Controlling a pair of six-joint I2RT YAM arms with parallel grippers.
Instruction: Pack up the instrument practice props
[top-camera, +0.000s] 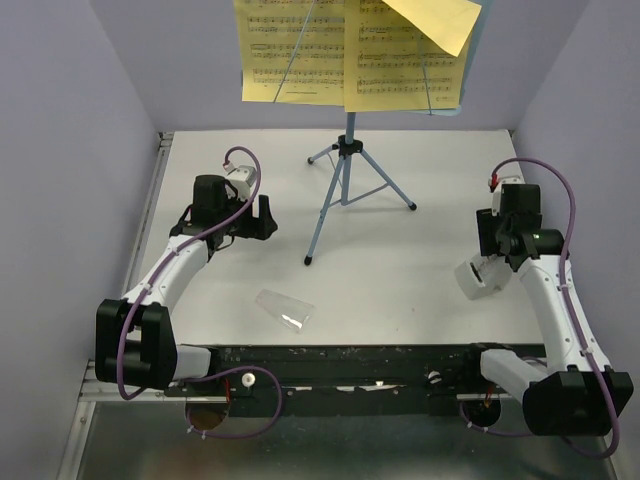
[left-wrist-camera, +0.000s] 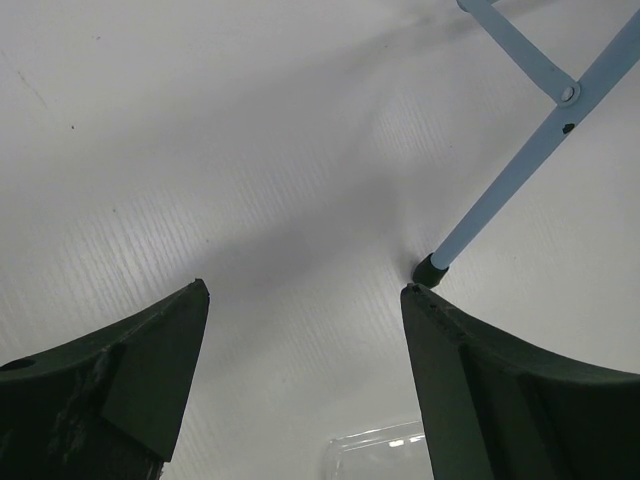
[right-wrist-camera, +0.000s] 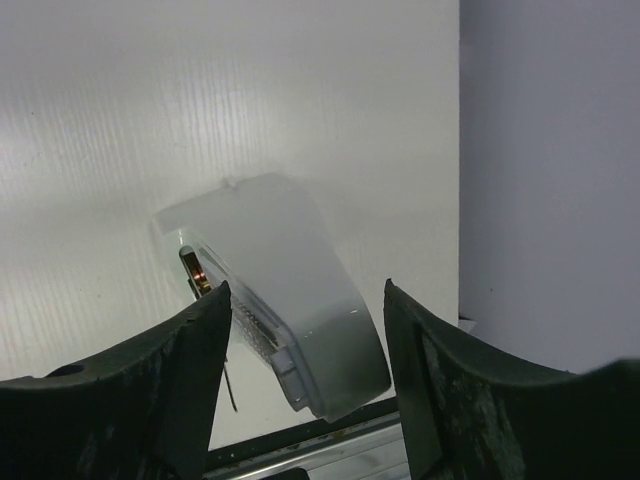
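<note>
Two pincers, two different states. The left pincer (left-wrist-camera: 305, 295) is spread wide and holds nothing. It hangs over the bare surface (top-camera: 420, 290), with the rubber foot (left-wrist-camera: 432, 266) of one tripod leg just beside its right finger. The right pincer (right-wrist-camera: 303, 295) is still closing on a white plastic casing (right-wrist-camera: 290, 270), one finger to each side, near the right edge of the surface.

The light-blue music stand (top-camera: 348, 148) is upright at the back centre on its three thin legs. The yellow sheet-music pages (top-camera: 300, 50) sit on its desk, and one has a corner folded over. A small clear plastic piece (top-camera: 285, 308) lies flat near the front edge, well apart from both arms.

The stand is probably light but top-heavy and would tip at a nudge to a leg, so the central pole just above the leg hub seems the safest hold. The pages are thin and floppy and likely to slide off, so they are best pinched at an edge. The clear piece looks slick and thin-walled, so it should be taken gently across its narrow width. The casing appears rigid and smooth, and it could twist in a light grip
</note>
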